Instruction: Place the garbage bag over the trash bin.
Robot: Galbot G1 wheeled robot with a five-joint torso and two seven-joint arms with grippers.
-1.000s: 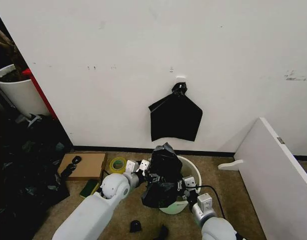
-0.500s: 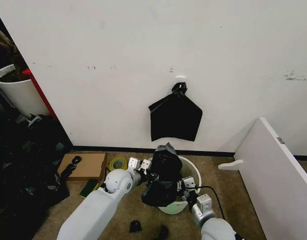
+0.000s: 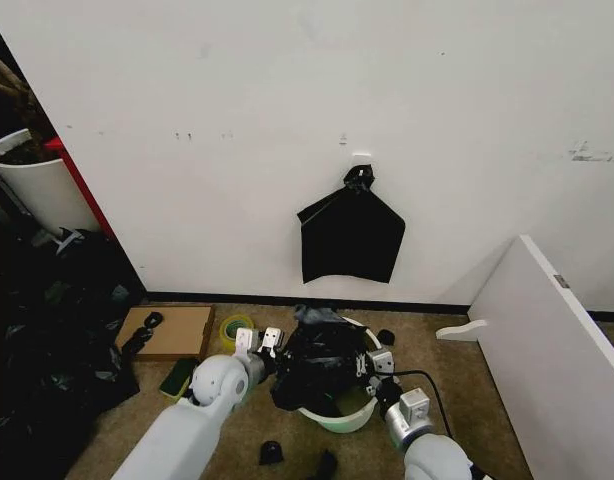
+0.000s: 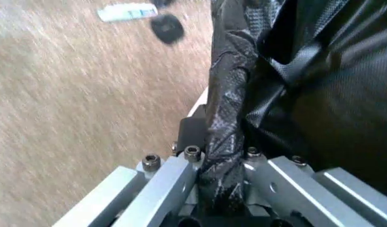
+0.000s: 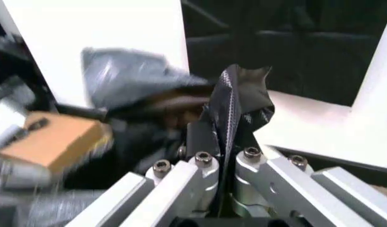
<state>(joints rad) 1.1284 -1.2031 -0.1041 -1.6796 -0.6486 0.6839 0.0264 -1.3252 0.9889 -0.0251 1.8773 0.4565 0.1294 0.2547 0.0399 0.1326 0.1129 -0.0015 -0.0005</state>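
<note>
Down on the brown carpet (image 3: 457, 370) by the white wall (image 3: 287, 100), the robot has both arms at the bin. Going left to right: the left gripper (image 3: 270, 357) sits at the left side of the trash bin (image 3: 337, 418), its fingers pinched tight on a twisted fold of the garbage bag (image 3: 322, 355). In the left wrist view that fold of the garbage bag (image 4: 228, 137) runs straight down between the two metal jaws of the left gripper (image 4: 221, 177), with carpet beside it. The bag itself is spread low across the bin's mouth, bunched up and glossy, covering most of the opening; the cream rim shows along the near edge and at the right. On the right side of the bin the right gripper (image 3: 375, 368) is clamped on the bag's other edge. Its own wrist view shows a strip of black film (image 5: 234, 109) caught between the closed jaws of the right gripper (image 5: 223, 163).
</note>
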